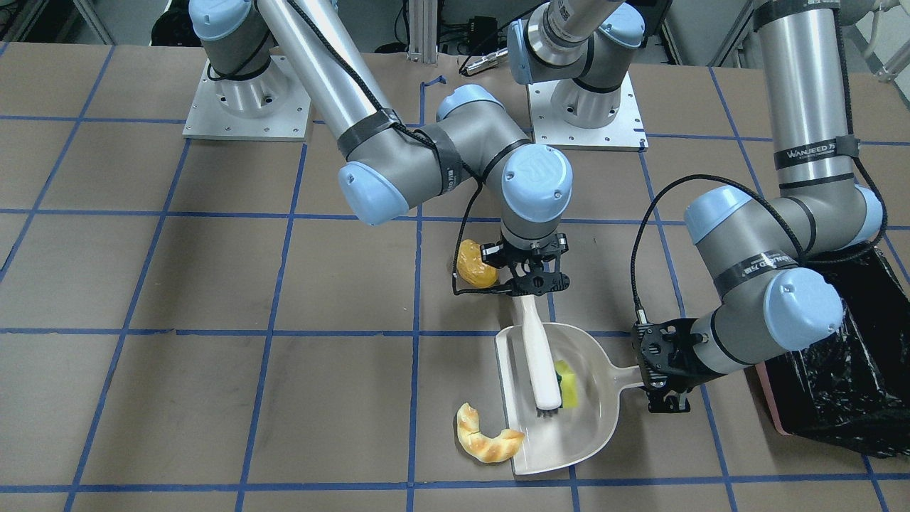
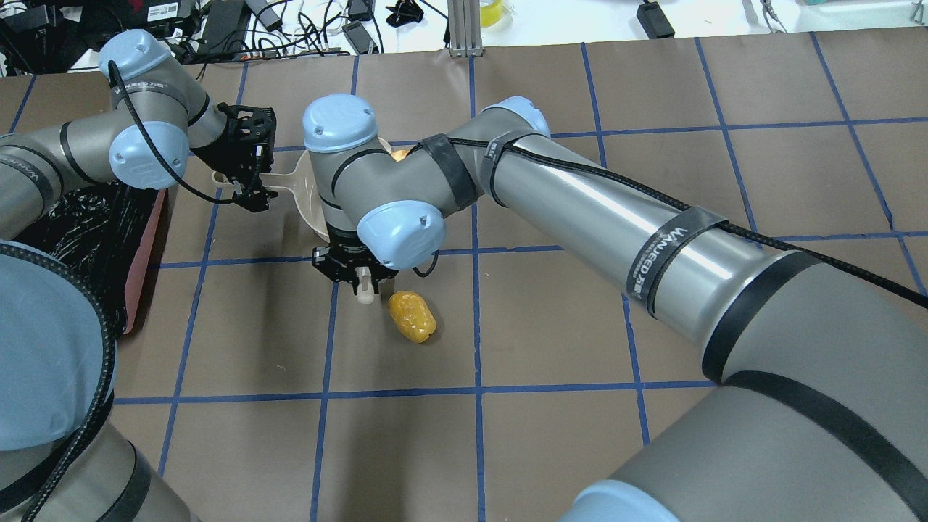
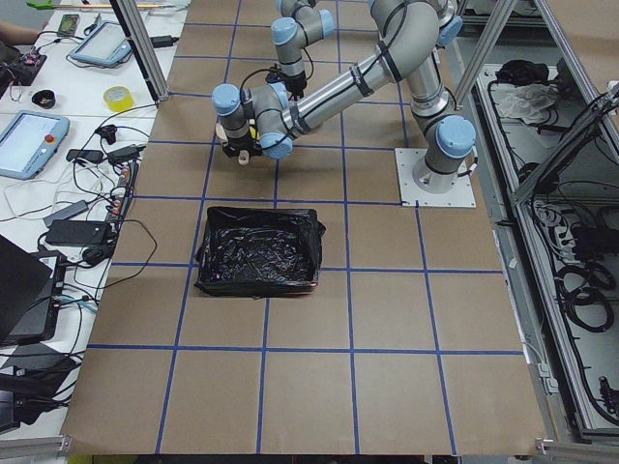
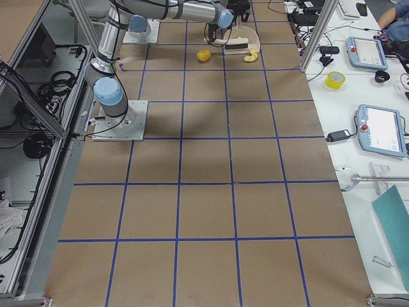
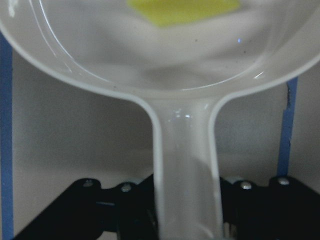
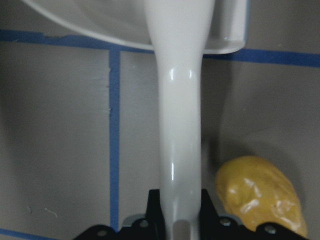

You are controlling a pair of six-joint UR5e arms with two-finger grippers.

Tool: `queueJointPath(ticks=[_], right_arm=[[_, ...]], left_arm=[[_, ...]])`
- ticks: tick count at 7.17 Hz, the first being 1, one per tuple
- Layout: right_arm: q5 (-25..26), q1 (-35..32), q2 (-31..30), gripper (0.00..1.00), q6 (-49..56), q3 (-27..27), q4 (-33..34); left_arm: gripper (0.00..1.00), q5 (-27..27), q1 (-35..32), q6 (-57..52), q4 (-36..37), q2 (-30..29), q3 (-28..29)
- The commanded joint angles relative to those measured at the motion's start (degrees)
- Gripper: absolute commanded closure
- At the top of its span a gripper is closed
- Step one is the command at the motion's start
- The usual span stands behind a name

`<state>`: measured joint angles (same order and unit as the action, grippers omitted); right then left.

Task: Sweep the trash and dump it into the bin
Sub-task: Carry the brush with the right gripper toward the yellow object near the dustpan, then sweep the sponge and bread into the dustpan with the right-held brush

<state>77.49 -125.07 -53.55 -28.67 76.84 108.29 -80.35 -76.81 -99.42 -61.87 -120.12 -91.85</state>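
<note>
My left gripper [image 1: 660, 371] is shut on the handle of the beige dustpan [image 1: 569, 441], which lies flat on the table. My right gripper [image 1: 530, 284] is shut on a white brush [image 1: 538, 355] whose bristles rest inside the pan. The yellow sponge block with a green side [image 1: 566, 384] lies in the pan beside the brush. The croissant-like piece [image 1: 487, 437] lies on the table at the pan's open edge. The potato-like lump [image 1: 475, 264] sits on the table beside my right gripper, and shows in the right wrist view [image 6: 262, 197]. The pink bin with a black bag [image 1: 832, 384] stands behind my left arm.
In the overhead view the bin [image 2: 87, 239] is at the left edge, partly hidden by my left arm. My right arm's forearm [image 2: 616, 217] crosses over the table's middle. Blue tape lines grid the brown table. Both arm bases stand at the table's back.
</note>
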Motion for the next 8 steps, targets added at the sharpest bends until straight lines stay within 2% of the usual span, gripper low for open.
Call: queueJointPath(ticks=[1,2,3,4,5,6,7,8], right_arm=[[0.02,0.08,-1.98,1.00,0.36,-1.69,-6.56],[5.16,2.35,-5.04,1.00,3.33,-1.69,-13.04],[7.82,6.12,-7.07,1.00,4.84,-1.60,-14.93],[9.76,9.46,-7.27,1.00,8.16,-1.26,-14.08],[13.79,12.72,-6.75,1.00,16.98,-1.16,-13.90],[13.48,13.88,-6.05,1.00,20.73,-0.99,-13.46],[13.91,14.06,-3.17,1.00,23.03,-1.16,-8.33],[13.91,14.24,-1.75,1.00,22.61,-1.34,-6.36]], left_arm=[[1.00,0.02,-0.09,0.02,0.00,0.06,0.00],[1.00,0.02,-0.09,-0.07,0.00,-0.03,-0.08],[1.00,0.02,-0.09,-0.07,0.00,-0.12,-0.08],[1.00,-0.07,-0.09,-0.07,0.00,-0.20,-0.08],[1.00,-0.07,-0.09,-0.07,0.00,-0.21,-0.08],[1.00,-0.07,-0.09,-0.07,-0.09,-0.29,-0.08],[1.00,-0.07,-0.18,0.02,-0.09,-0.29,-0.26],[1.00,-0.15,-0.18,-0.07,0.00,-0.29,-0.52]])
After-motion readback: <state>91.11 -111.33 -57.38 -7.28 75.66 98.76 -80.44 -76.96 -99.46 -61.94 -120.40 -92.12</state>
